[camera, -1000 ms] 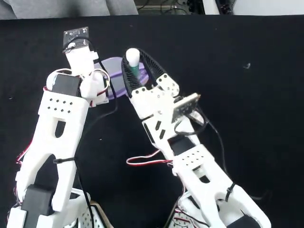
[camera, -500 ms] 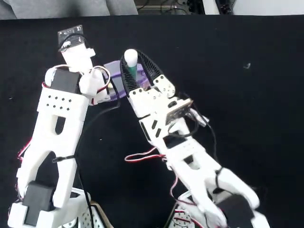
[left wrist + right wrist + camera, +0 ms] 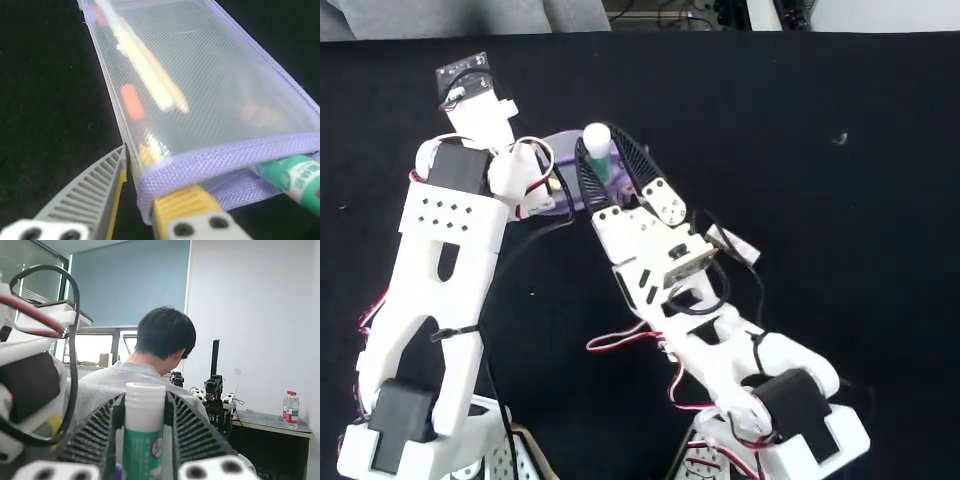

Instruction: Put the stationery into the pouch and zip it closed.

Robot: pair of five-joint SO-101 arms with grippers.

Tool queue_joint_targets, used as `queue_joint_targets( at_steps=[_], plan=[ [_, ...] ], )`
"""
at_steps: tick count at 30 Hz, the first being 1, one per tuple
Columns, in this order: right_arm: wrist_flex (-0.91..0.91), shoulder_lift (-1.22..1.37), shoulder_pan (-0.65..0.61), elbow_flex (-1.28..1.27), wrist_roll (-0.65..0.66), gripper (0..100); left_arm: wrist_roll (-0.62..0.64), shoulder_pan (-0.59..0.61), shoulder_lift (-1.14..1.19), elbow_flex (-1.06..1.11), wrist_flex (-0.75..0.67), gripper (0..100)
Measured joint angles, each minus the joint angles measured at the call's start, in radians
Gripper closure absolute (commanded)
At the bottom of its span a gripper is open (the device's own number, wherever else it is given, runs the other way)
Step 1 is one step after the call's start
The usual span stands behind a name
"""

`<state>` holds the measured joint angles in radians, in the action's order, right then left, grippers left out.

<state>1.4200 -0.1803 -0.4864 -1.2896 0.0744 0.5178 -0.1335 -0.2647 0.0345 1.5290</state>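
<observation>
The pouch (image 3: 210, 65) is clear mesh with purple trim and holds yellow pencils (image 3: 150, 70) and an orange piece (image 3: 132, 101). My left gripper (image 3: 142, 175) is shut on the pouch's purple edge at its open end. In the high view the pouch (image 3: 563, 150) lies at the table's back left, between the two arms, with my left gripper (image 3: 546, 182) at its near side. My right gripper (image 3: 600, 142) is shut on a green glue stick (image 3: 597, 150) with a white cap, held upright over the pouch. The glue stick (image 3: 292, 179) pokes in at the pouch mouth. Black ribbed fingers (image 3: 100, 427) flank the glue stick (image 3: 144, 440).
The table (image 3: 840, 200) is covered in black cloth, with open room to the right and at the back. Both white arms cross the front left and centre. A red and white cable (image 3: 625, 338) loops off the right arm.
The right arm has swung its lower links toward the back and brought the glue stick slightly down toward the pouch. The left gripper has turned a little, still on the pouch.
</observation>
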Motion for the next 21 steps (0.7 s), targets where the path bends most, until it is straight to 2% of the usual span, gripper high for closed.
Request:
queue_joint_targets(
  at_steps=[4, 12, 21],
  plan=[
    [0.008, 0.002, 0.0, -0.018, 0.0, 73.4, 0.0, -0.002, 0.0, 0.0, 0.002, 97],
    [0.006, 0.003, 0.006, -0.043, 0.003, 79.4, 0.002, 0.0, -0.002, 0.0, 0.006, 97],
    [0.006, 0.003, 0.005, -0.043, 0.003, 79.4, 0.002, 0.0, -0.002, 0.0, 0.006, 97]
  ],
)
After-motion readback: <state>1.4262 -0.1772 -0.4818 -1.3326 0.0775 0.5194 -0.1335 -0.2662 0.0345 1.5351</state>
